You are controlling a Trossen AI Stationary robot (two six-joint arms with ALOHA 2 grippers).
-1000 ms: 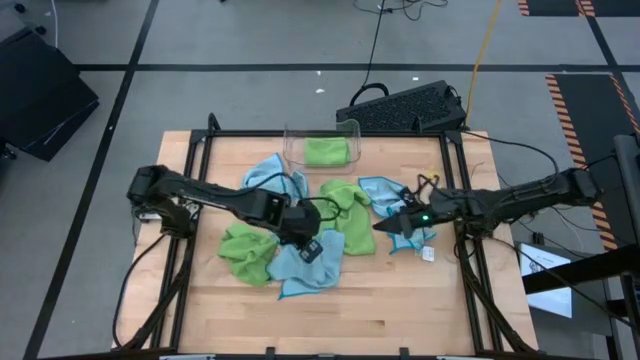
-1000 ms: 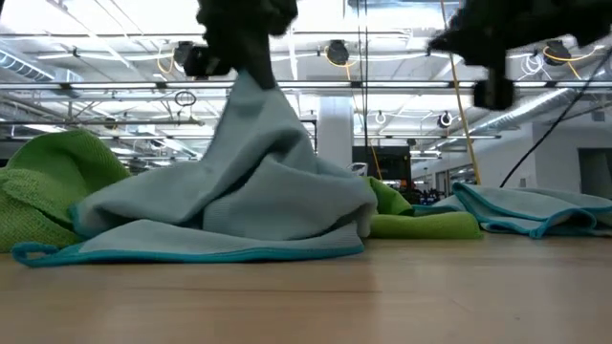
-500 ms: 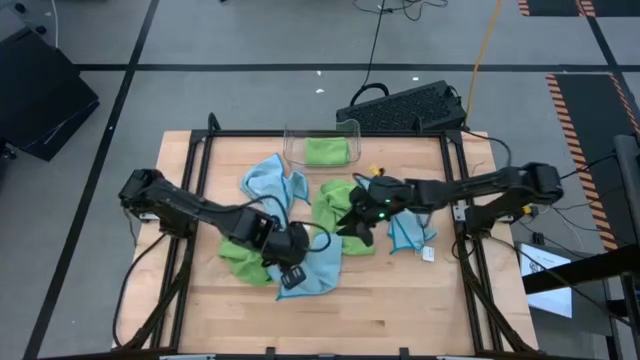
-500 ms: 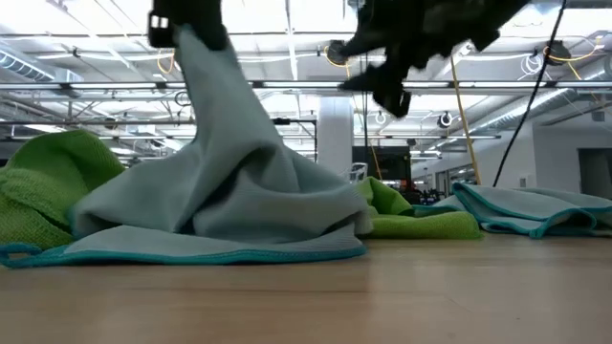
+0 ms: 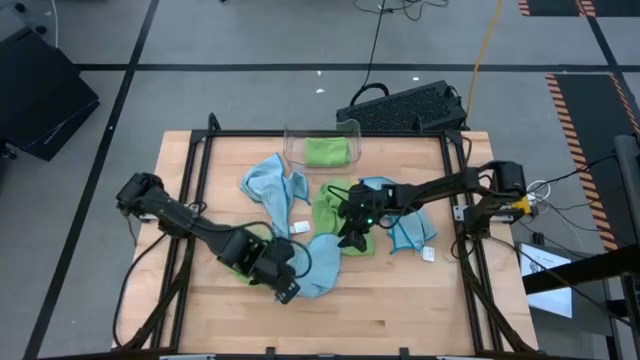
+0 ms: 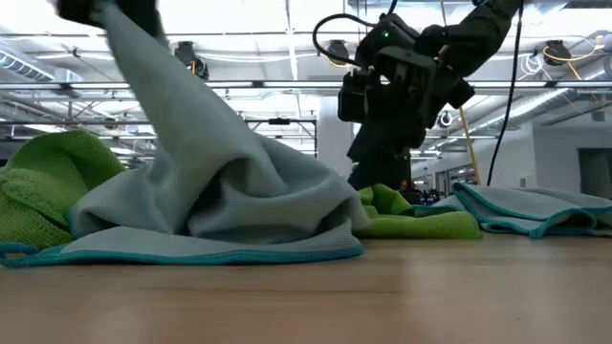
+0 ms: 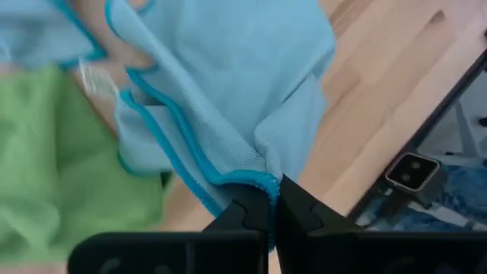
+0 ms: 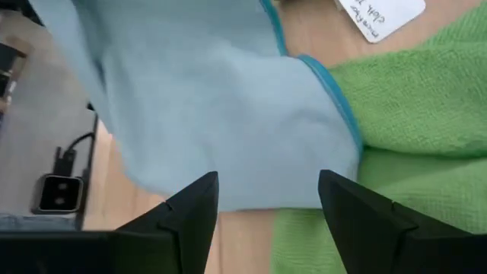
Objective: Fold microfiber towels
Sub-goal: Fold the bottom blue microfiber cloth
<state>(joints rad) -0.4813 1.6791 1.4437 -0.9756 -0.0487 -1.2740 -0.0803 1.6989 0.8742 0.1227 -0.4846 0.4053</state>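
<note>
Left gripper (image 5: pixel 285 292) pinches a blue towel (image 5: pixel 318 268) at 6 o'clock on the table; right gripper (image 5: pixel 347 238) hangs spread and empty at table centre.

We see the blue towel's teal-edged corner clamped between the left fingers (image 7: pixel 298 211), the cloth rising to a peak in the low view and draping over the wood. The right gripper sits over a green towel (image 5: pixel 333 212) just beside that blue one. Another green towel (image 5: pixel 236 256) lies at 8 o'clock, a second blue towel (image 5: pixel 268 183) at 11 o'clock and a third (image 5: pixel 398 222) at 3 o'clock; a white tag (image 8: pixel 380 17) shows nearby. A clear bin (image 5: pixel 322 146) at 12 o'clock holds 1 folded green cloth (image 5: pixel 327 151). We note the pale wooden table (image 5: pixel 400 310), grey floor, and a black case with a handle behind.
</note>
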